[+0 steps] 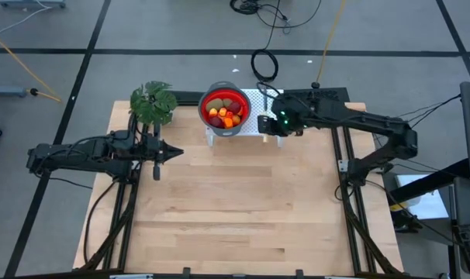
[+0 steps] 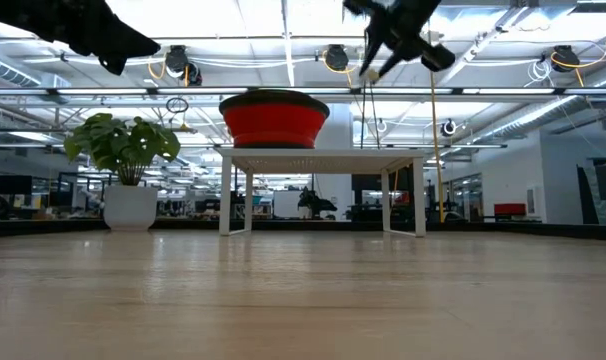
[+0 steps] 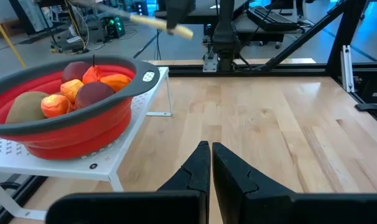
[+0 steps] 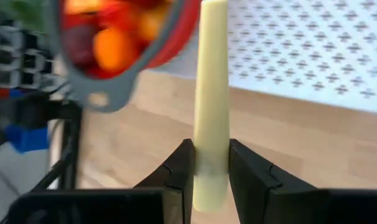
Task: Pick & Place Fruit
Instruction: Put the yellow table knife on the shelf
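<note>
desk point(image 1: 219, 225) of pale wood, no readable writing anywhere. white perforated stand point(image 1: 254, 124) at the far edge carries a red bowl point(image 1: 224, 110) with a grey rim, fruit point(image 1: 223, 114) piled inside. plant point(image 1: 153, 101) near the far left corner. left gripper point(image 1: 175, 153) hovers over the left side, fingers pressed together, holding nothing. right gripper point(image 4: 205, 163) beside the bowl pinches a pale handle point(image 4: 211, 93).

Place: open-plan robotics lab | Signs: ceiling ducts point(image 2: 333, 57), desks with monitors point(image 2: 13, 185), taped floor lines point(image 1: 88, 62), loose cables point(image 1: 264, 63)
</note>
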